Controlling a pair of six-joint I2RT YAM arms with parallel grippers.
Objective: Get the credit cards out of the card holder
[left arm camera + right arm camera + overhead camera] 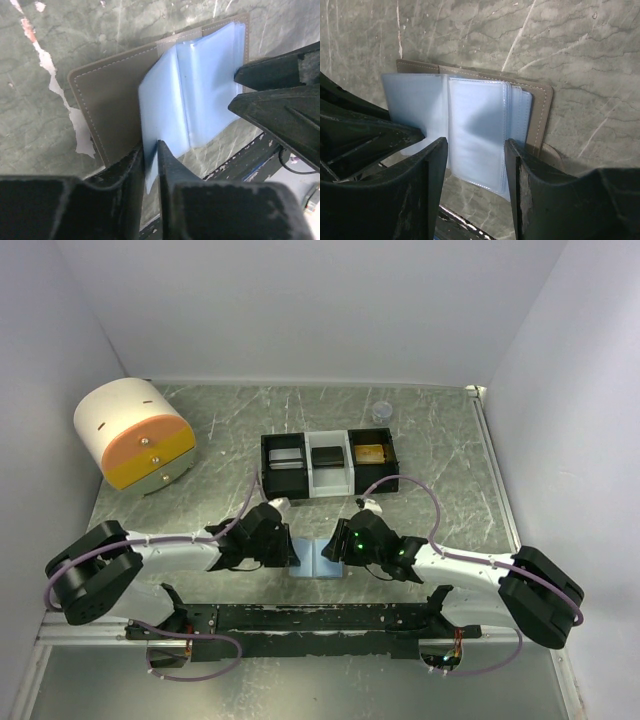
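Blue sleeve (162, 105) of the card holder (115, 95) was pinched in the left gripper (151, 155), I guess to peel it open; right gripper (475, 145) sat spread beside.

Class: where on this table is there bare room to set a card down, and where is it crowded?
Free: the table right of the tray, to the wall; the gap between the round box and tray. Crowded: near centre, where left fingers and right fingers meet over the card holder.
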